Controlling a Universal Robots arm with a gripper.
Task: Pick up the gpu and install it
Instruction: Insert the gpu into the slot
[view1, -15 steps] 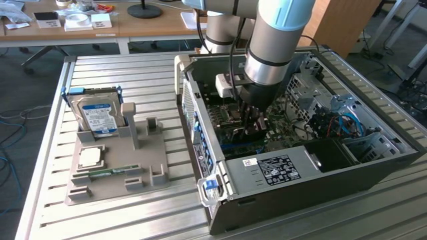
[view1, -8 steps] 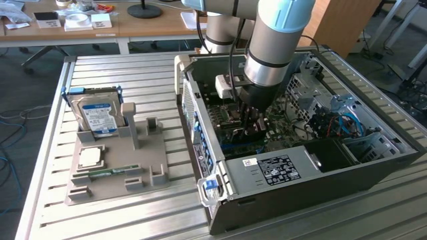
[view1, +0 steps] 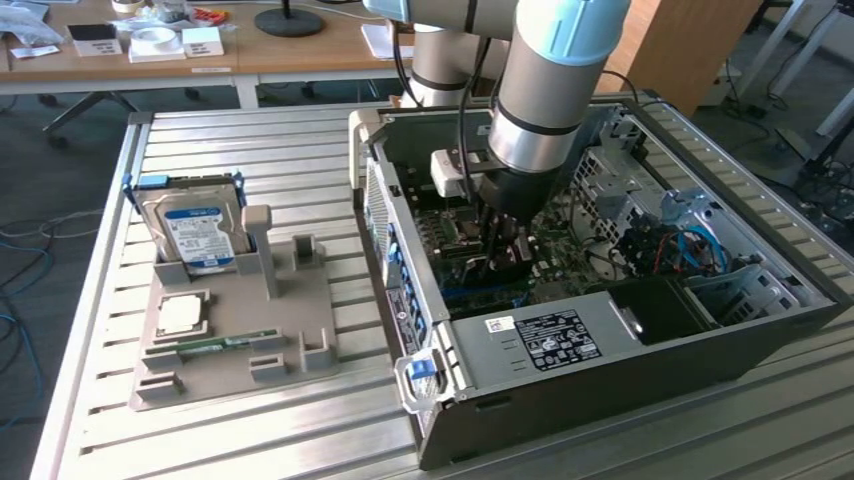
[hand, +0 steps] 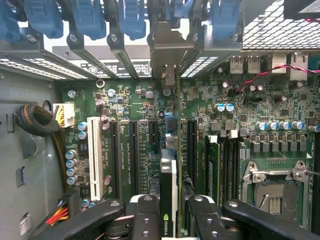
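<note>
Wrist view, nearest: the gripper (hand: 170, 212), its black jaws part-way closed on the upper edge of the gpu (hand: 171, 165), which is held edge-on and upright between them. Beyond, the card's lower edge lies along a motherboard (hand: 150, 100) expansion slot, its pale bracket (hand: 170, 47) reaching the case's rear slot openings; whether it is fully seated cannot be told. Exterior view: the arm (view1: 541, 90) reaches down into the open computer case (view1: 587, 350) lying on the slatted bench (view1: 240, 130). On the exterior view's left, a grey holder (view1: 227, 330) carries a hard drive (view1: 198, 232) and a RAM stick (view1: 227, 343).
</note>
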